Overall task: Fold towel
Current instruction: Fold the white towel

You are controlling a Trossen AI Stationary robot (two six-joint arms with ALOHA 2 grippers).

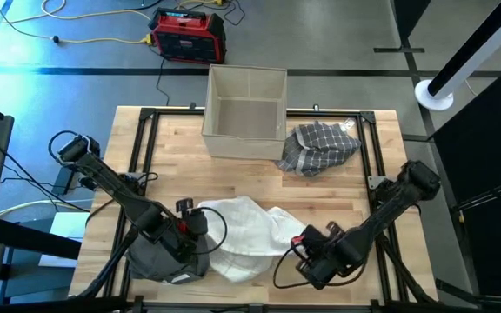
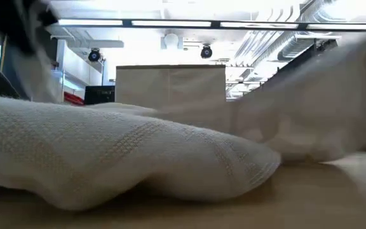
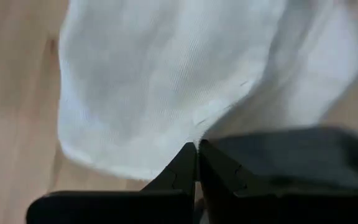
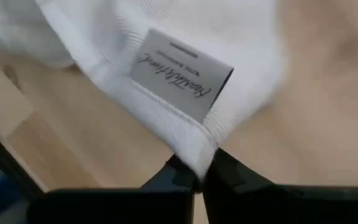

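my left arm runs from the table's (image 1: 233, 178) left edge down toward the near side, elbow bent, and my left gripper (image 3: 196, 163) sits low at the near-left part of the table, fingers pressed together on the edge of the white towel (image 1: 246, 230). in my left wrist view the cloth spreads out ahead of the closed fingertips, with a dark grey cloth (image 1: 159, 256) lying just beside them. my right arm comes in from the right edge, stretched low and slanting toward the near middle, and my right gripper (image 4: 197, 174) pinches the towel's hem at a corner, right by its sewn label (image 4: 182, 74). the towel lies crumpled on the wood between my two grippers, near the front edge; in the low view it bulges in soft folds close to the camera. farther back stand an open beige box (image 1: 245, 109) and, just beside it, a bunched checked cloth (image 1: 320, 146), well apart from both grippers.
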